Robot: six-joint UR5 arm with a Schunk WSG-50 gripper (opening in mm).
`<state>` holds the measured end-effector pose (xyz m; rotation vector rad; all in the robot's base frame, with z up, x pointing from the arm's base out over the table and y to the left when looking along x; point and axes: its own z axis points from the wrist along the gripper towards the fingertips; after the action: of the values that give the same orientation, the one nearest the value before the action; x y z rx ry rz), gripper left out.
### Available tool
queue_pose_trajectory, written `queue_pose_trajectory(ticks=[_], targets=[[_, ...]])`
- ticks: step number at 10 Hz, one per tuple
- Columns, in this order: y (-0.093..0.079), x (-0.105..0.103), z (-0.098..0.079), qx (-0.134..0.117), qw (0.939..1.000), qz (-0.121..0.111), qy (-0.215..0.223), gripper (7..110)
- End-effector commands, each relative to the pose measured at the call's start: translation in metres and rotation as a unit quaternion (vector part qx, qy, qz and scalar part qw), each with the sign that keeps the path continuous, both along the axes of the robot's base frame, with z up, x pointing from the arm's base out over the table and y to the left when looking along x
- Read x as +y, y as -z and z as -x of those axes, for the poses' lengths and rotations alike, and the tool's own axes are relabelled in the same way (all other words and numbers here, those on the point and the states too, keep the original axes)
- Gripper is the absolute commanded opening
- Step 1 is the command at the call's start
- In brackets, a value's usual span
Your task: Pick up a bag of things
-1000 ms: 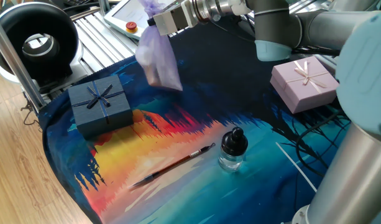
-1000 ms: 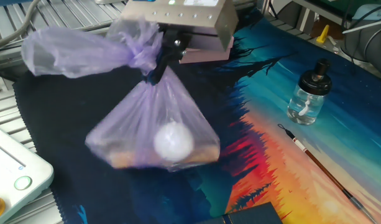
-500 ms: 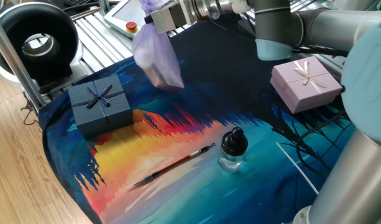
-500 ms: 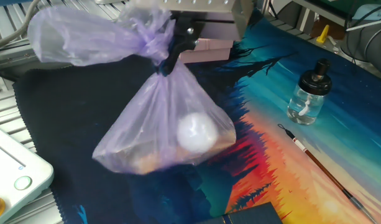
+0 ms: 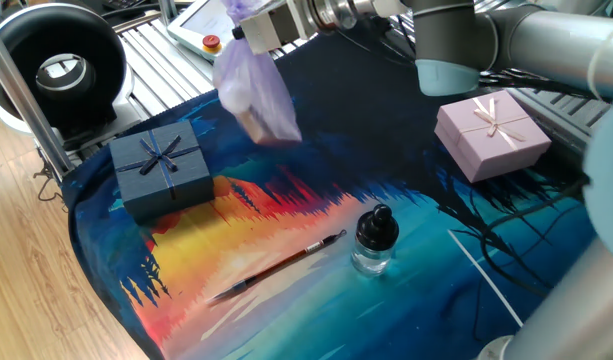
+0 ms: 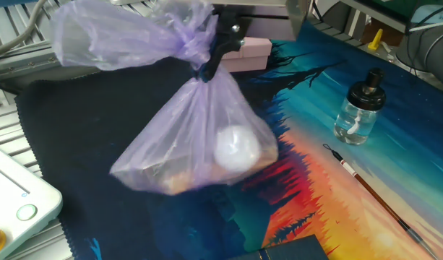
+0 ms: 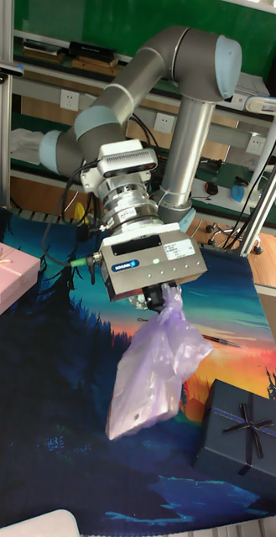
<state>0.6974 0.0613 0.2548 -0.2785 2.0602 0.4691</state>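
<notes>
Since a second ago the bag of things [image 6: 199, 137] has shifted rightward and a bit higher in the other fixed view, neck now nearer the top edge; it barely moved in one fixed view.

One fixed view: bag [image 5: 254, 85] hangs off the gripper [image 5: 248, 28] at top left, clear of the painted mat [image 5: 286, 230], above the dark patch behind the dark blue box [image 5: 161, 168]. Pink box [image 5: 489, 132] sits well apart on the right. Ink bottle [image 5: 374, 240] and brush [image 5: 276, 265] lie on the mat, nearer the camera.

Other fixed view: here the contents show clearest, a white ball [image 6: 238, 146] and something orange-brown at the bottom. Dark fingers [image 6: 210, 66] are pinched on the twisted neck, with loose plastic bunched above and to the left.

Tall fixed view: shows the whole arm [image 7: 179, 109] and gripper body; gripper [image 7: 157, 300] is clamped on the bag's neck, bag [image 7: 154, 365] dangling just below it, tilted down-left, off the mat, blue box [image 7: 242, 428] near on the right. Contents unreadable here.
</notes>
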Motion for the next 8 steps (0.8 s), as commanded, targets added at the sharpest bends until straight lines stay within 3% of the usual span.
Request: queue_pose_trajectory(ticks=[1, 5, 8], targets=[[0.008, -0.019, 0.020, 0.034, 0.9976, 0.045, 0.040, 7], [-0.002, -0.006, 0.018, 0.028, 0.9979, 0.035, 0.046, 7], [-0.015, 0.013, 0.016, 0.017, 0.9993, 0.007, 0.032, 7]])
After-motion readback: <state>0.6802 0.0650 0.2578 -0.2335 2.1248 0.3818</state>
